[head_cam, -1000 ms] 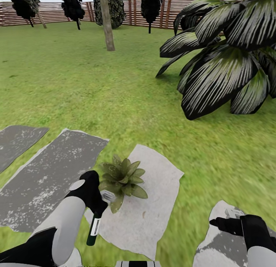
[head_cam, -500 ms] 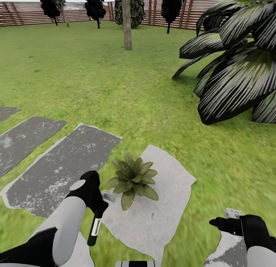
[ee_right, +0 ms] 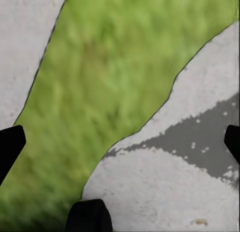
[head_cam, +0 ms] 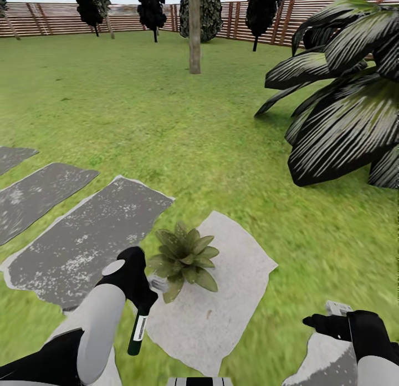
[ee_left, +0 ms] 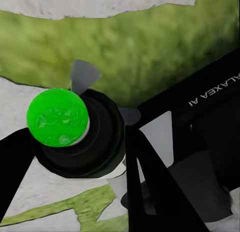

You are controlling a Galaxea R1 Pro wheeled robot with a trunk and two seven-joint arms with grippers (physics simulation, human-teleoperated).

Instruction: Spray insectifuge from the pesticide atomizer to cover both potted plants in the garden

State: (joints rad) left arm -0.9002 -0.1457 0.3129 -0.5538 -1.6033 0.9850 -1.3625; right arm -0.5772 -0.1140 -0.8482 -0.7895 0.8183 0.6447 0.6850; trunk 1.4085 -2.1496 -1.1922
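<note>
One potted plant, a low rosette of pointed green leaves, sits on a pale stepping stone in the garden lawn. My left gripper is shut on the pesticide atomizer, just to the plant's left. The dark-green bottle hangs down with its white label facing me. In the left wrist view the bottle's bright green base sits between the black fingers. My right gripper is open over a stone's edge; its fingertips stand wide apart.
Dark grey stepping stones run off to the left. A big striped-leaf plant fills the right side. A tree trunk, dark bushes and the brown slatted fence stand at the far end of the lawn.
The whole view has shifted: the stones, plant and trunk now sit further right in the picture, so the camera moved. Both arms keep the same pose, with the atomizer still held.
</note>
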